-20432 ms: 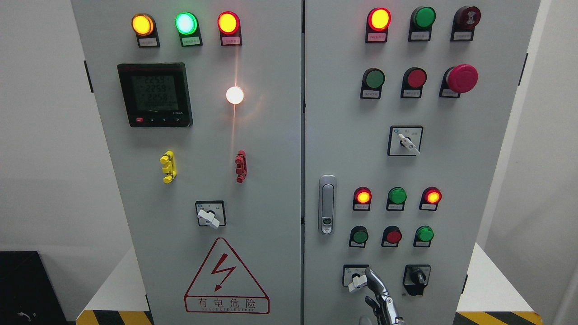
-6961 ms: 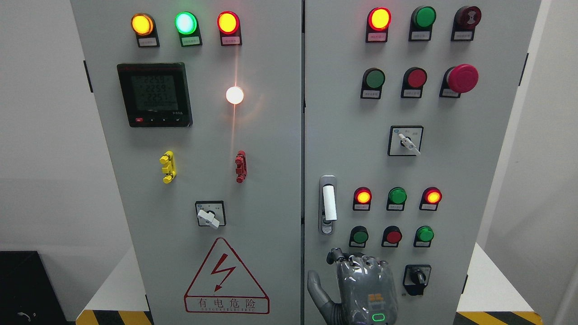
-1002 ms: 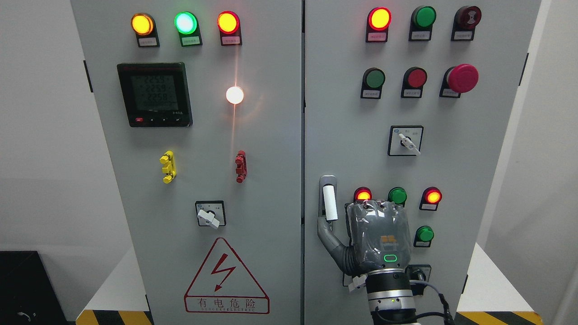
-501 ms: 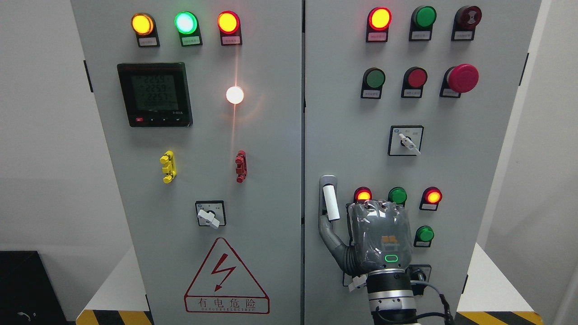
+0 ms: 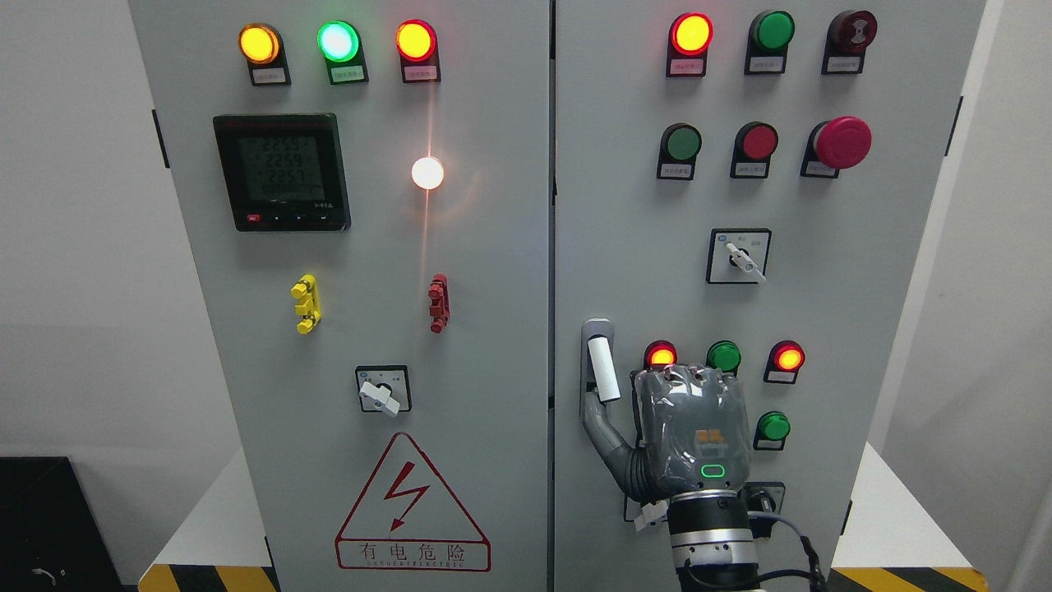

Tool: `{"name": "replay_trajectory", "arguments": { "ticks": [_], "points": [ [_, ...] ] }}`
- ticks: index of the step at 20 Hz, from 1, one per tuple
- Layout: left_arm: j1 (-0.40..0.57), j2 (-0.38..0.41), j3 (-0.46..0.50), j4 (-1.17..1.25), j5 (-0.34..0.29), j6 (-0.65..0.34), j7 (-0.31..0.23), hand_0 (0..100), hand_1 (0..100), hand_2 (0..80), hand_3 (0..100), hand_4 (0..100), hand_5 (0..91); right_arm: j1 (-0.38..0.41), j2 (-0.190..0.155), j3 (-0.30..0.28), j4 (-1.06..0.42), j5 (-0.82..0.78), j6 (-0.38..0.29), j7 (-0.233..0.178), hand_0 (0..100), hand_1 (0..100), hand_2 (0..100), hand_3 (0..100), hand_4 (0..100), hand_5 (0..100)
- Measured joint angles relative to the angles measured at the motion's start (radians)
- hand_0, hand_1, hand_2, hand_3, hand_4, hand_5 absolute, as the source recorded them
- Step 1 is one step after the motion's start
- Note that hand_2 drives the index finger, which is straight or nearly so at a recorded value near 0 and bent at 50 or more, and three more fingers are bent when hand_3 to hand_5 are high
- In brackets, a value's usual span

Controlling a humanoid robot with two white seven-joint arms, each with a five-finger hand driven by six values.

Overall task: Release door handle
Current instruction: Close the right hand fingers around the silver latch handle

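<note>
Shown from the head camera, our right hand (image 5: 686, 432) rises from the bottom edge against the right-hand cabinet door (image 5: 822, 288), its back toward us. The door handle (image 5: 602, 370), a white lever popped out of its grey housing (image 5: 596, 330) near the door's left edge, stands upright just left of the knuckles. The thumb (image 5: 598, 427) reaches up to the lever's lower end and appears to touch it; the other fingers are curled out of sight behind the hand, so we cannot tell whether they grip anything. The left hand is not in view. We judge that a careless withdrawal could let the thumb drag the lever sideways, or let the knuckles brush the red lamp (image 5: 661, 355) and green lamp (image 5: 723, 356) just above them.
</note>
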Motion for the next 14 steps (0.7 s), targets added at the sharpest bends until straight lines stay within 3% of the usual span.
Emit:
{"name": "replay_trajectory", "arguments": {
  "ticks": [14],
  "points": [
    [0.0, 0.0, 0.0, 0.0, 0.0, 0.0, 0.0, 12, 56, 0.0, 0, 0, 0.0, 0.0, 0.0, -0.009, -0.003, 0.0, 0.001, -0.001, 50, 34, 98, 100, 100, 100]
  ]
}}
